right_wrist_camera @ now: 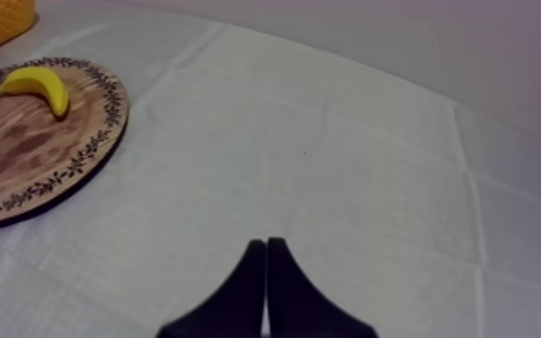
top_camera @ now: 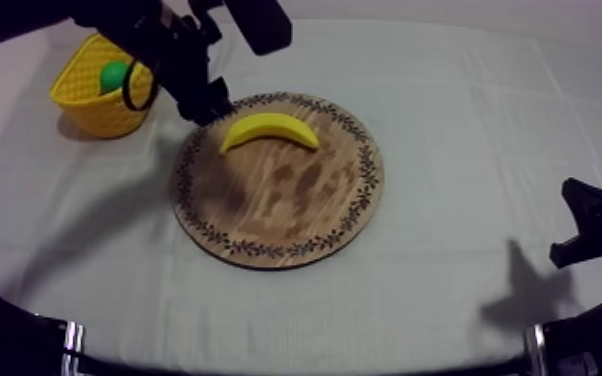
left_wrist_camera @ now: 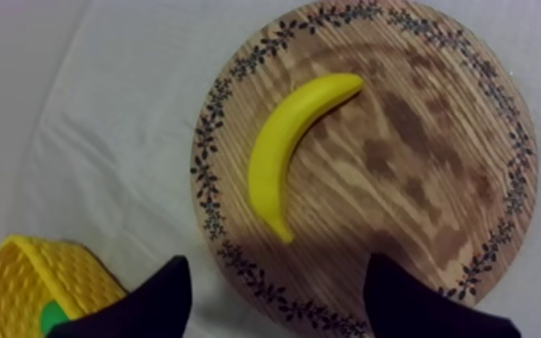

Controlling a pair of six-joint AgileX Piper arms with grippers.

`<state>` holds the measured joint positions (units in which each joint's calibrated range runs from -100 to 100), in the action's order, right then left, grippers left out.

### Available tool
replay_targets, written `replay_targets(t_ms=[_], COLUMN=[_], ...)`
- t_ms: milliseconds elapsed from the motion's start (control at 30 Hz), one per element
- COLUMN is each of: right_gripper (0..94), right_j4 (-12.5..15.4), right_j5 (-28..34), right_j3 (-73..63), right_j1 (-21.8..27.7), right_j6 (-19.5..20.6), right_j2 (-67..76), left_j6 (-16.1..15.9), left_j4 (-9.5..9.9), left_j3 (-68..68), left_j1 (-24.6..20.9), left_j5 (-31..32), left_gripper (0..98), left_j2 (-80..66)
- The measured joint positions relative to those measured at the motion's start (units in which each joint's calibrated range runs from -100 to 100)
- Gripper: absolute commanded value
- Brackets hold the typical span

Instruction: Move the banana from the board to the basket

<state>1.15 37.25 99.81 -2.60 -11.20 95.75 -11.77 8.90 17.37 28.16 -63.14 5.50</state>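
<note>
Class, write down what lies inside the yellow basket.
Inside the yellow basket lies one green thing; the basket's wall covers part of it, and though its round top shows, its kind is unclear.

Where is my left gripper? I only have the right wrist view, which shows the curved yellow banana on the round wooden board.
Observer: The left gripper hovers over the far left rim of the round wooden board, close to one end of the curved yellow banana.
Operator: Is it open or shut?
Observer: Open. In the left wrist view its fingers stand apart with nothing between them, and the banana lies just ahead.
Operator: Is there anything in the yellow basket?
Observer: Yes, a green object sits inside the yellow basket.
</note>
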Motion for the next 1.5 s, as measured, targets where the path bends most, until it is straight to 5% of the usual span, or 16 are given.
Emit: replay_targets(t_ms=[933,1500], right_gripper=[0.3,0.3], right_j4=[0.0,0.0], right_j5=[0.0,0.0], right_j3=[0.0,0.0], right_j1=[0.0,0.0], right_j6=[0.0,0.0], right_j2=[0.0,0.0], left_j6=[-1.2,0.0], left_j4=[0.24,3.87], left_j3=[-6.6,-14.3], left_j1=[0.8,0.3], left_j5=[12.0,12.5], left_gripper=[62.9,62.2], left_j2=[21.3,30.5])
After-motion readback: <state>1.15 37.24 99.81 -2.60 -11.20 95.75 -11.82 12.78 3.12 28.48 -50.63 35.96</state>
